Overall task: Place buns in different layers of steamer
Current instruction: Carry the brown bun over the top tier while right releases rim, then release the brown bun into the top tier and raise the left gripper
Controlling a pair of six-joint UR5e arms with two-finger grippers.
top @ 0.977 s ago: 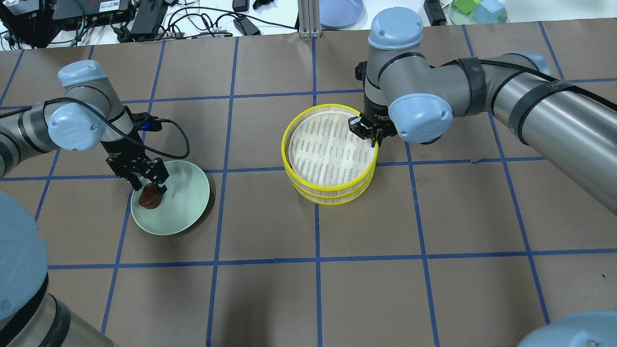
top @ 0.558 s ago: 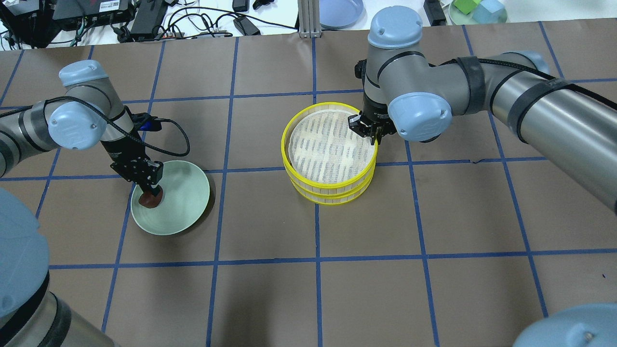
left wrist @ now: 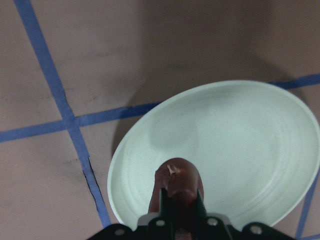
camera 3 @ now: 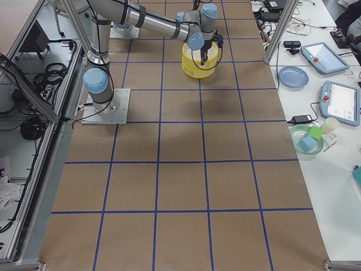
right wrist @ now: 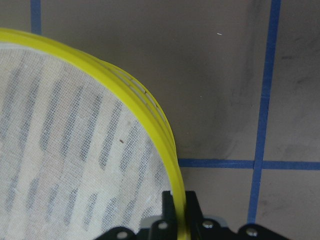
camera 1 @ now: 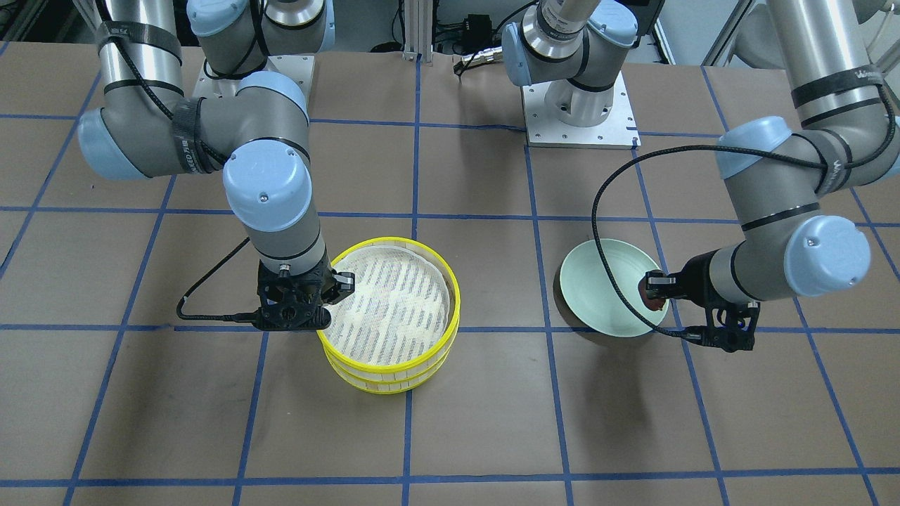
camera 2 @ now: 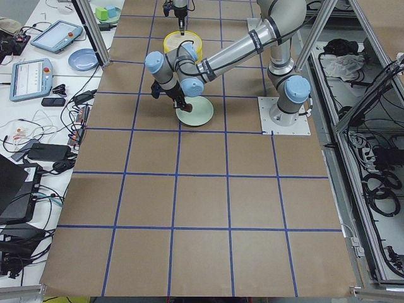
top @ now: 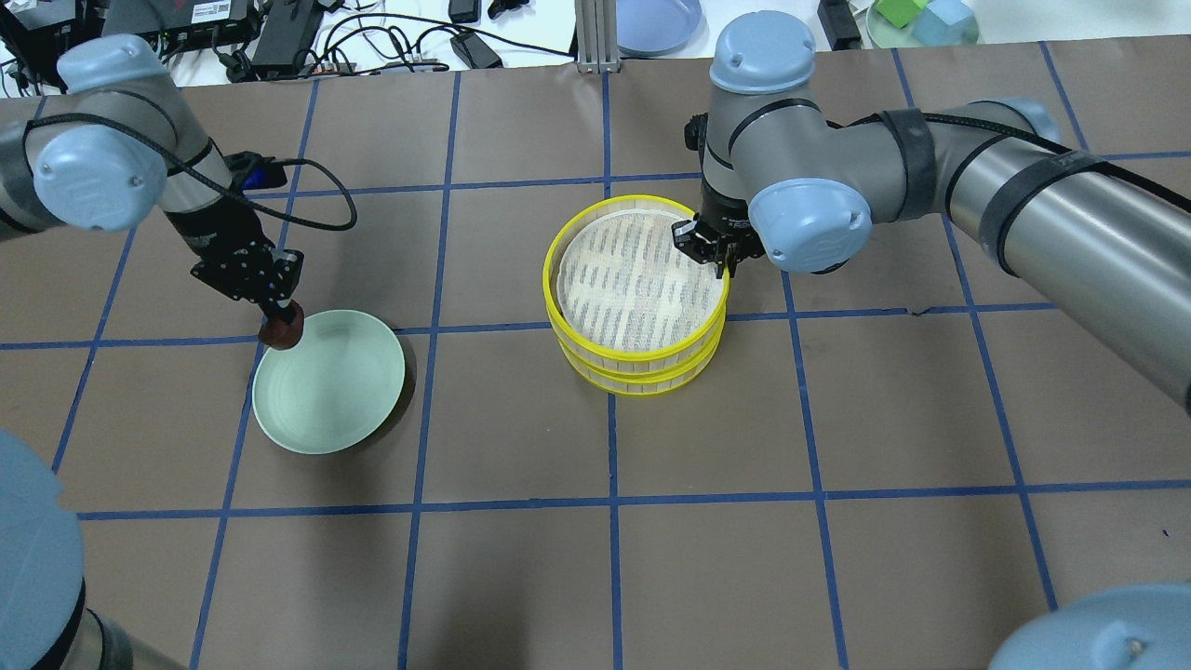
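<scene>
My left gripper (top: 280,326) is shut on the dark reddish-brown bun (top: 281,334) and holds it above the far left rim of the pale green plate (top: 344,395). The bun also shows in the left wrist view (left wrist: 178,182) and the front view (camera 1: 653,299). The two-layer steamer (top: 642,358) stands mid-table. My right gripper (top: 722,264) is shut on the top layer's yellow rim (right wrist: 162,142) at its right side. Only the top layer's white perforated liner (top: 633,279) shows, with nothing on it. The cream-white bun is not in view.
The plate (camera 1: 605,288) holds nothing. The left wrist's black cable (top: 326,209) loops over the table behind it. A blue plate (top: 656,23), cables and electronics lie beyond the table's far edge. Blue tape lines grid the brown surface.
My left gripper closed on the brown bun in the plate and lifted it up and back toward the plate's far left rim. My right gripper has stayed on the steamer's rim.
</scene>
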